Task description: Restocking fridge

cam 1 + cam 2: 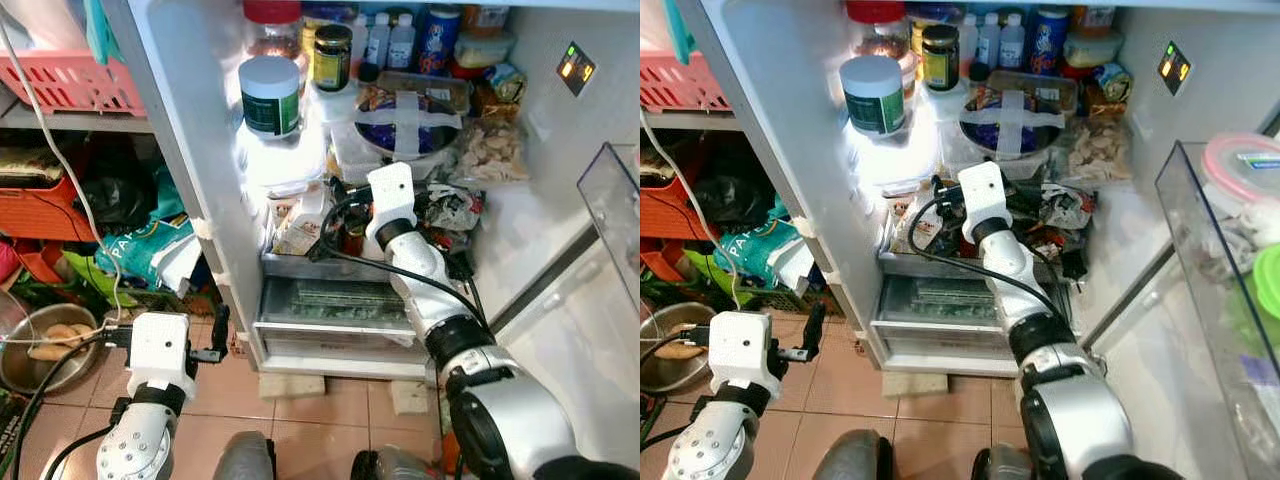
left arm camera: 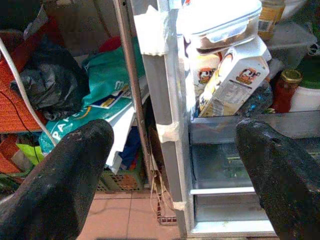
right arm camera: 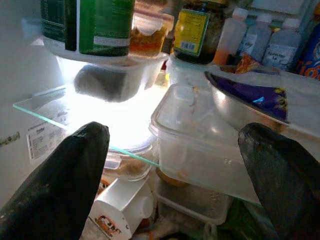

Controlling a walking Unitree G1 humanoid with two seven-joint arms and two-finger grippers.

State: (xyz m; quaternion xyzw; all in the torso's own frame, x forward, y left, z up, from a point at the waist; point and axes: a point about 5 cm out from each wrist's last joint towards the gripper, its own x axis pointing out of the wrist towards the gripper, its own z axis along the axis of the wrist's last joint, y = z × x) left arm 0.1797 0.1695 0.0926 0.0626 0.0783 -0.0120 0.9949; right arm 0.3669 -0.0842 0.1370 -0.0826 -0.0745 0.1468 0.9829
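Two grippers empty, right gripper (image 3: 170, 165) inside open fridge (image 1: 200, 150) at glass shelf (image 3: 75, 125), jaws apart, left gripper (image 2: 170, 165) low outside, jaws apart, milk carton (image 1: 300, 225) above drawer (image 1: 330, 300).

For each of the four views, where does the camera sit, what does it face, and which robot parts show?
Left eye view: head, looking down into the open fridge; both arms show, right hand inside.
Right eye view: head, same scene; left hand low over the floor tiles.
Left wrist view: faces the fridge's edge and a milk carton; both black fingers.
Right wrist view: faces the glass shelf and a clear container; its fingers.
Both wrist views share the carton.
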